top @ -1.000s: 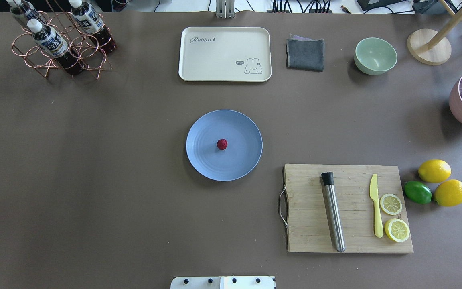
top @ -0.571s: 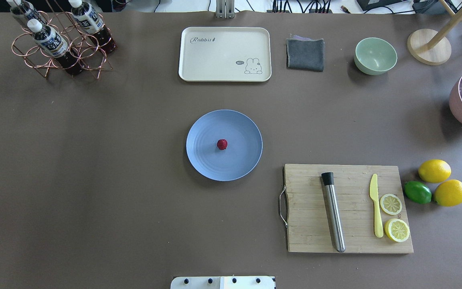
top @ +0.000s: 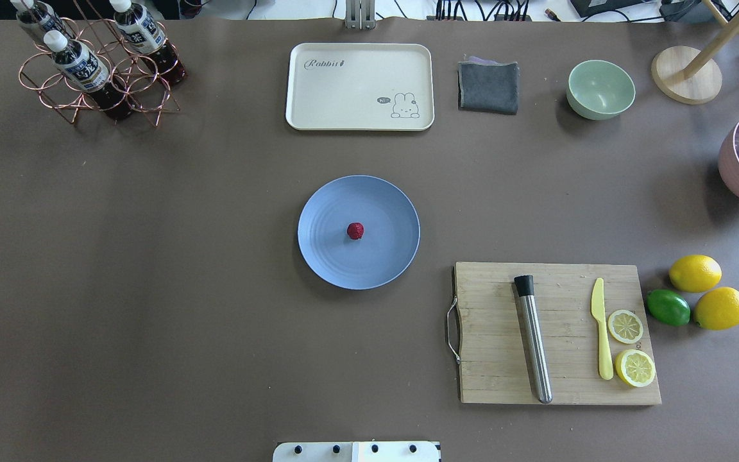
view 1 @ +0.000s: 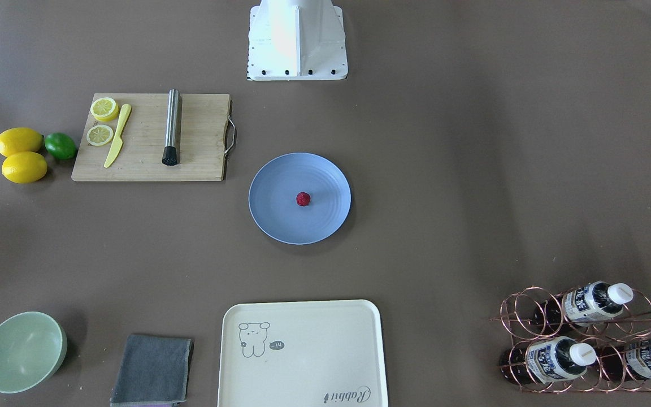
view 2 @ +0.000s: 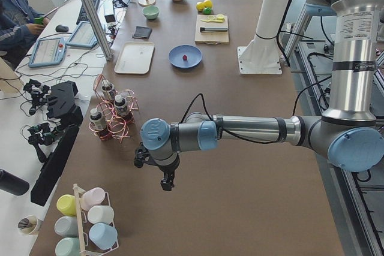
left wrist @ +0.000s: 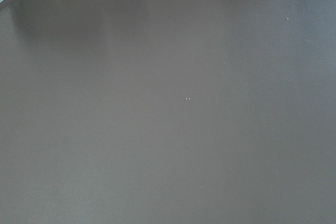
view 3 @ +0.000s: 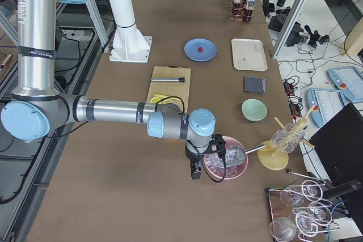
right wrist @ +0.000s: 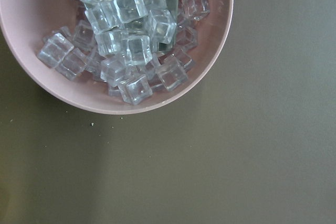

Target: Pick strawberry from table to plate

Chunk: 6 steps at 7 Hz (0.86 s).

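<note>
We see the strawberry resting at the middle of the plate, well apart from both tools. The left gripper hangs over bare table. The right gripper hangs just beside a pink bowl of ice cubes; we cannot tell whether either tool is released or clenched.
</note>
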Each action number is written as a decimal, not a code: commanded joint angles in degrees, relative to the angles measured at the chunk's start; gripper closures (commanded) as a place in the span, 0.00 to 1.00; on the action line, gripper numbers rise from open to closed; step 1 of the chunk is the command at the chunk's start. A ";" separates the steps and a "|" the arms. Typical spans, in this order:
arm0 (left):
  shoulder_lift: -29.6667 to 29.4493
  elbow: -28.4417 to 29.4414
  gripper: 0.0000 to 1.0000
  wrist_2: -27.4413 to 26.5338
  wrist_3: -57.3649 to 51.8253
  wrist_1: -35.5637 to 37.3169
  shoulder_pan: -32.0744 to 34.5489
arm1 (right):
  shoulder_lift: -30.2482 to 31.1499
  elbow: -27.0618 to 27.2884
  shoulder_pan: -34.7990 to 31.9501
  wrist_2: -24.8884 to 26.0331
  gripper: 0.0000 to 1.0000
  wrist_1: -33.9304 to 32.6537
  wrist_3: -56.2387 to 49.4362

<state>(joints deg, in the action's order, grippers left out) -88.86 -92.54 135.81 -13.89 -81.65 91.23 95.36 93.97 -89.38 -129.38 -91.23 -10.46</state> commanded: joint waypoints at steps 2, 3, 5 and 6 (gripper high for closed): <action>0.00 0.00 0.01 -0.02 0.00 0.00 0.09 | 0.00 -0.02 0.00 0.00 0.00 0.00 0.00; 0.00 0.00 0.01 0.07 0.00 0.00 0.09 | 0.00 -0.02 0.00 0.00 0.00 0.00 0.00; 0.00 0.00 0.01 0.07 0.00 0.00 0.09 | 0.44 0.07 0.00 0.00 0.00 0.00 0.00; 0.09 0.00 0.01 0.07 -0.09 0.00 0.09 | 0.44 0.07 0.00 0.00 0.00 0.00 0.00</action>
